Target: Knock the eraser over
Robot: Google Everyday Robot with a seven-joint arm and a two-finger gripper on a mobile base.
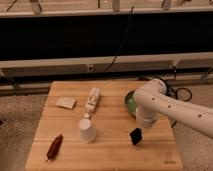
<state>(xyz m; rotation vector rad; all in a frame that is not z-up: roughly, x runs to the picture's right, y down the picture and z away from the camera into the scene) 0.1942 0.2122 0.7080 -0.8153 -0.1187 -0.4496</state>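
Observation:
The eraser (135,136), a small black block, stands on the wooden table (110,155) right of the middle, near the front, leaning a little. My gripper (141,124) is at the end of the white arm (165,106) that reaches in from the right. It hangs just above and behind the eraser's top, very close to it. I cannot tell if they touch.
A white cup (87,130) stands upside down left of the eraser. A dark red pepper-like thing (54,146) lies at the front left. A pale beige pad (65,102) and a white bottle-like object (92,99) lie further back. A green bowl (130,102) sits behind the arm.

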